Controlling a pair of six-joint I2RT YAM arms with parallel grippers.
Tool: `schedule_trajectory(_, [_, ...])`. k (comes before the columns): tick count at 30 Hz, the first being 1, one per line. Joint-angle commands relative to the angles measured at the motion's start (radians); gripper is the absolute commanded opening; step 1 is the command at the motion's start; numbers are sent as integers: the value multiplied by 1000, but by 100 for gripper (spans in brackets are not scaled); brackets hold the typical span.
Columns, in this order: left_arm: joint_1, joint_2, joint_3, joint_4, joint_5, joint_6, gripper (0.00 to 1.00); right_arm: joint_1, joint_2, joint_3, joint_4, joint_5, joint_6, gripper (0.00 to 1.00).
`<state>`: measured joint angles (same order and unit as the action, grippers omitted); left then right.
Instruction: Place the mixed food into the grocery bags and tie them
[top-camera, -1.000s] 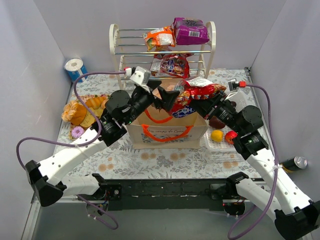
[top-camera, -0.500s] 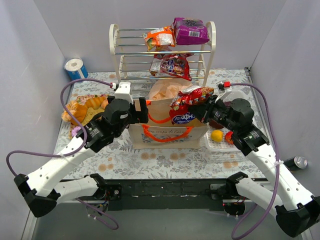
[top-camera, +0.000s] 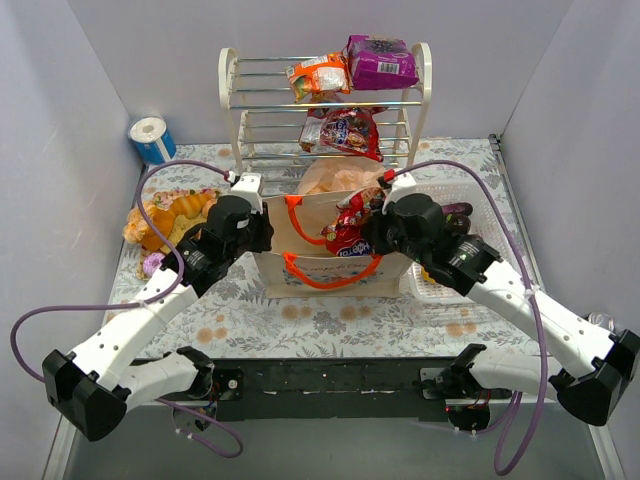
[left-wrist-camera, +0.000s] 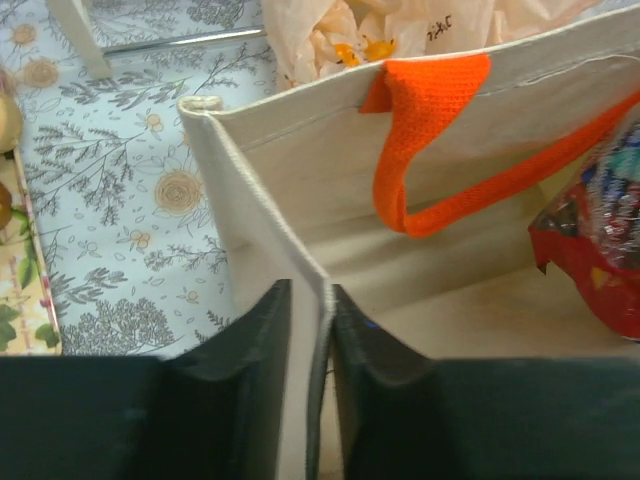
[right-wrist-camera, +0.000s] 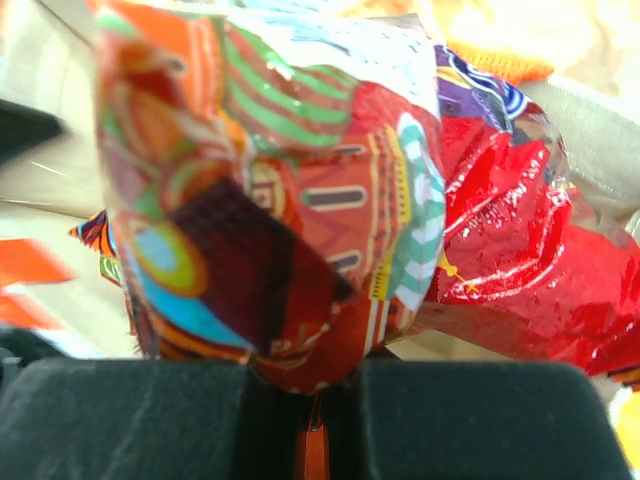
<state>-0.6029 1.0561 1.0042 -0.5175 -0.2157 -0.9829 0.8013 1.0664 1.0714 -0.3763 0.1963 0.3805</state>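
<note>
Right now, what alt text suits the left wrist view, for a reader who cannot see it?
The left gripper pinches the side wall of a beige canvas bag at its rim. An orange handle hangs inside, and a red snack packet shows at the right.

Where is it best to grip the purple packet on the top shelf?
Probably from above, since the purple packet lies flat on the white rack's top shelf with nothing over it. Pinch its near long edge: the orange packet and a rack post crowd its two ends.
</note>
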Motion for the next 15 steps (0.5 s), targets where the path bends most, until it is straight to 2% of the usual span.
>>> schedule_trajectory(1, [9, -60, -48, 71, 16, 96, 13, 84, 24, 113, -7, 292, -34, 1])
schedule_trajectory(3, [9, -79, -76, 112, 19, 121, 8, 96, 49, 101, -51, 339, -15, 1])
schedule_trajectory(4, [9, -88, -110, 131, 18, 127, 1, 99, 56, 81, -59, 354, -9, 1])
schedule_trajectory(7, [9, -131, -176, 206, 15, 136, 0, 104, 87, 65, -82, 338, 8, 1])
schedule_trajectory(8, [11, -146, -187, 233, 9, 136, 0, 105, 104, 70, -90, 325, 15, 5])
schedule_trajectory(10, [11, -159, -206, 255, 3, 135, 0, 116, 115, 85, -116, 286, 15, 28])
schedule_trajectory(11, [11, -165, -223, 272, -2, 136, 0, 125, 109, 103, -119, 276, 11, 50])
schedule_trajectory(12, [11, -172, -228, 278, -5, 136, 0, 134, 101, 107, -112, 261, -18, 66])
schedule_trajectory(14, [11, -176, -242, 295, -10, 141, 0, 150, 66, 119, -87, 189, -41, 90])
schedule_trajectory(15, [11, -176, -246, 300, -14, 142, 0, 150, 57, 124, -81, 154, -57, 92])
